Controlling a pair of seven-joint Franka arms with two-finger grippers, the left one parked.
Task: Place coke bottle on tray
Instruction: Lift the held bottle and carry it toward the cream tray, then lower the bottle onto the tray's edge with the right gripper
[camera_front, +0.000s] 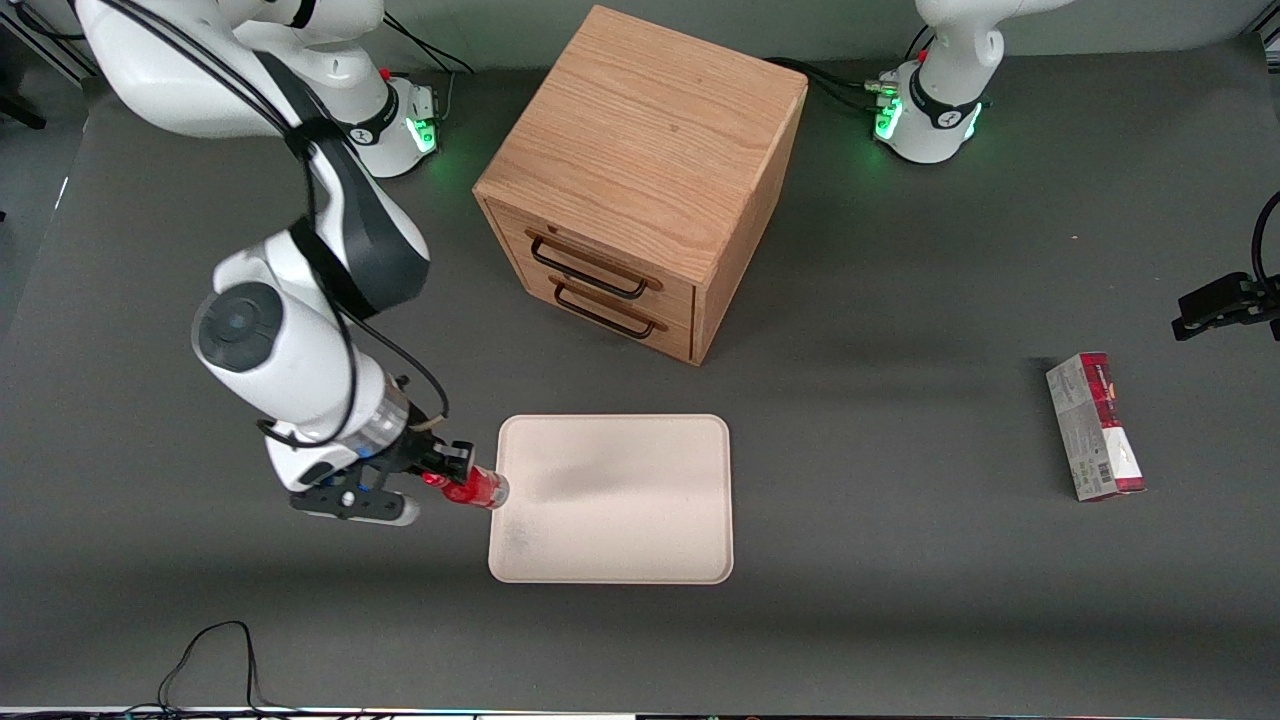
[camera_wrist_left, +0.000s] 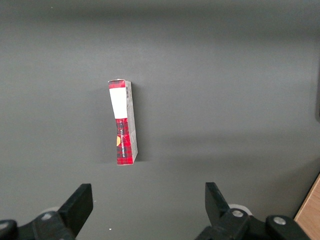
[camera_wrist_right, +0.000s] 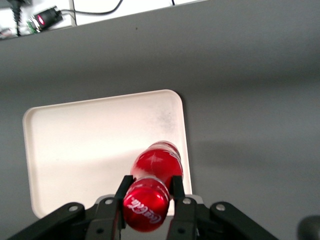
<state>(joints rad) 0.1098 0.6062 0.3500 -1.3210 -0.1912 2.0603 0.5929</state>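
Two fingers clamping coke bottle over tray edge

The coke bottle is showing a glossy red plastic skin with white lettering, catching highlights between the matt black fingers of the end effector, which is pinching it high above the tray's edge nearest the working arm. The tray is looking smooth and matt, pale cream, with a faint grey scuff. The bench is presenting a dull dark grey, cloth-like surface. The cabinet is displaying grained, satin wood with dark metal handles. The carton is appearing as printed cardboard.
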